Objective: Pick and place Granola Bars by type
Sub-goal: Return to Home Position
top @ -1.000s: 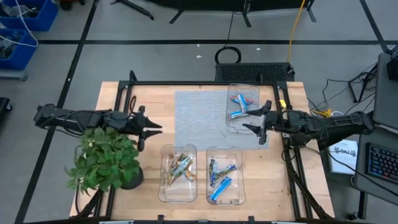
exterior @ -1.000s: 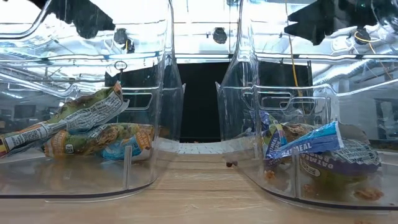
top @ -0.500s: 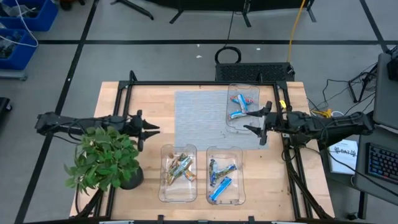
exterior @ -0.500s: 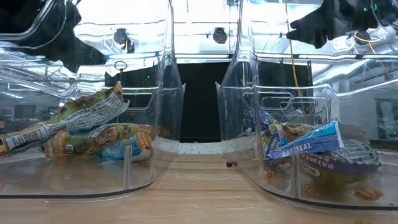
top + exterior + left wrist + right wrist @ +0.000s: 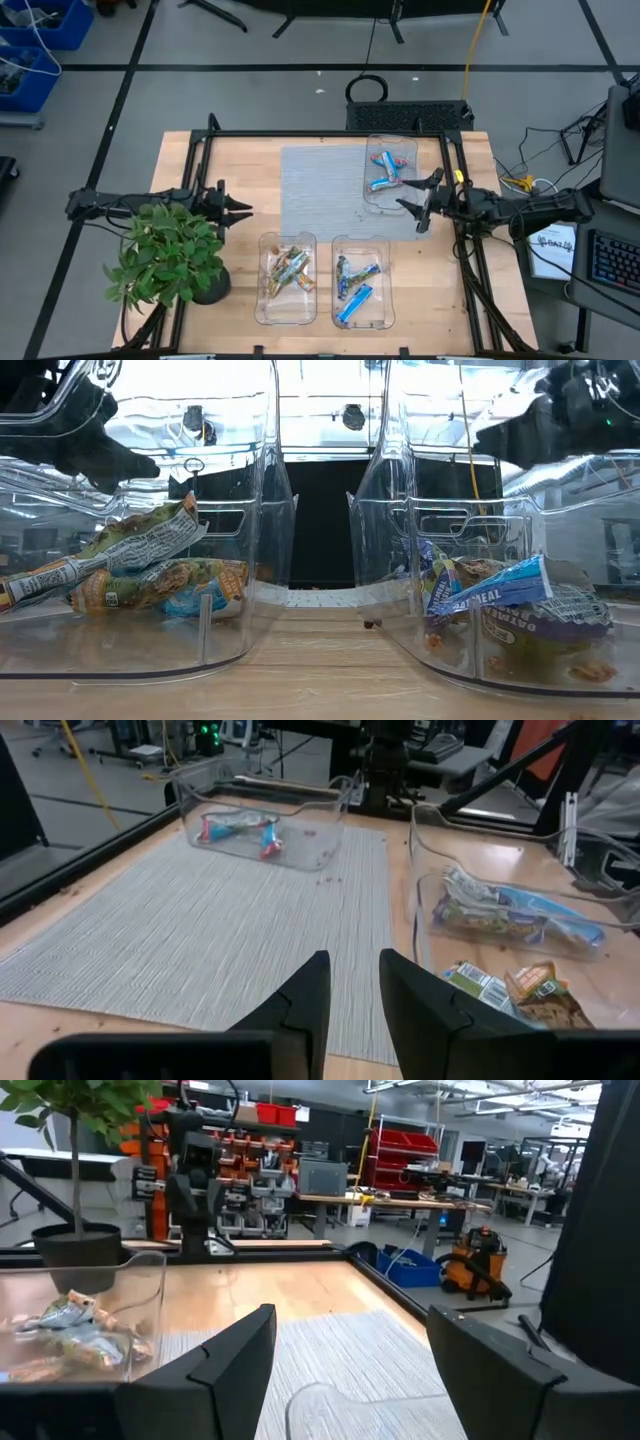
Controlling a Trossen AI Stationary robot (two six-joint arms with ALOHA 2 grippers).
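Three clear trays hold the granola bars. Blue and red bars (image 5: 388, 170) lie in the far right tray (image 5: 371, 196). Tan-gold bars (image 5: 289, 268) lie in the near left tray (image 5: 262, 300), and blue bars (image 5: 356, 285) in the near right tray (image 5: 386, 310). My left gripper (image 5: 247, 212) hovers level at the table's left, pointing right, its fingers a narrow gap apart (image 5: 352, 960) with nothing between them. My right gripper (image 5: 410, 196) hovers at the far tray's right corner, pointing left, wide open (image 5: 350, 1320) and holding nothing.
A potted plant (image 5: 165, 260) stands at the near left beside my left arm. A grey ribbed mat (image 5: 320, 190) covers the table's middle. Black frame rails (image 5: 320, 134) run along the table's far and side edges.
Both grippers have sunk toward the table while staying roughly level. My left gripper has drawn back a little toward the table's left edge, my right a little toward the right edge. The bars and trays have not moved.
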